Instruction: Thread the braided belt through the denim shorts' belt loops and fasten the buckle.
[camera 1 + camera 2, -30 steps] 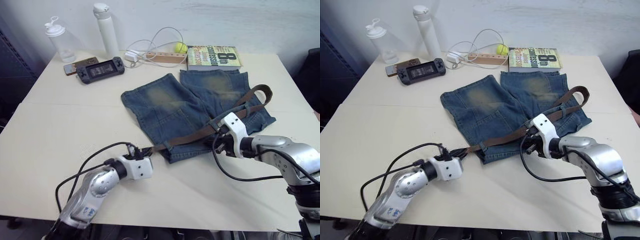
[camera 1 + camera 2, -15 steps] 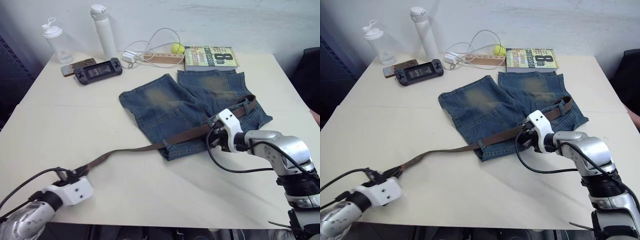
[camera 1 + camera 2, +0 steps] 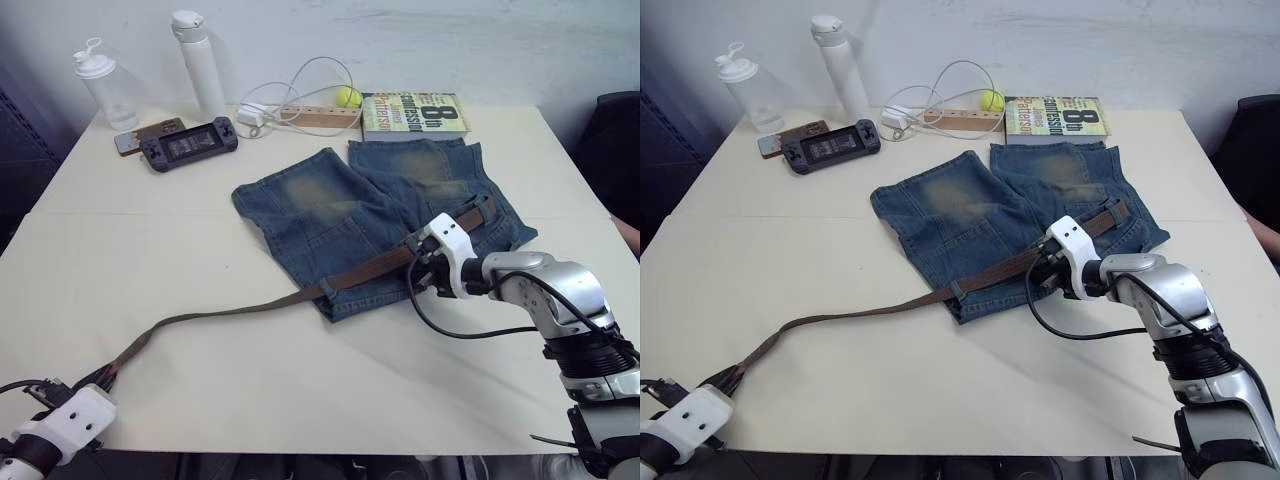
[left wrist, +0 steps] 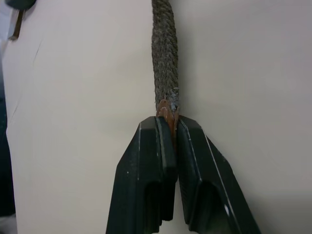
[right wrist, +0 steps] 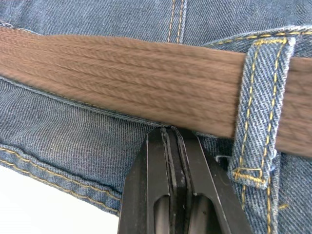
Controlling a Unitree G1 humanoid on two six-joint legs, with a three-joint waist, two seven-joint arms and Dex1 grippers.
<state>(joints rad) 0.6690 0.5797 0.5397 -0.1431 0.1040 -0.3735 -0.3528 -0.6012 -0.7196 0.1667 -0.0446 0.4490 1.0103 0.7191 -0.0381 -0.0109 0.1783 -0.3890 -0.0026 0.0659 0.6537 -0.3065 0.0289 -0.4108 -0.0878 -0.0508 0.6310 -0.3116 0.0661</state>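
Observation:
The denim shorts (image 3: 340, 215) lie flat mid-table, waistband toward me. The braided belt (image 3: 370, 268) runs along the waistband, under a belt loop (image 5: 254, 97), leaves the shorts at their near corner (image 3: 322, 292) and trails across the table to the near left edge. There my left gripper (image 4: 167, 123) is shut on the belt's tan tip (image 4: 167, 108). My right gripper (image 5: 170, 130) is shut on the waistband edge just beside the belt and that loop. I cannot make out the buckle at the belt's far end (image 3: 484, 209).
Along the far edge stand two bottles (image 3: 198, 62), a phone (image 3: 140, 136), a handheld game console (image 3: 188, 145), a power strip (image 3: 315, 116) with white cable, a yellow ball (image 3: 347, 96) and a book (image 3: 415, 113). Bare tabletop lies left of the shorts.
My left gripper has drawn the belt tip farther toward the near left table edge. The belt slid through the waistband, and its bend beyond the shorts' far side is gone. The right gripper stays put.

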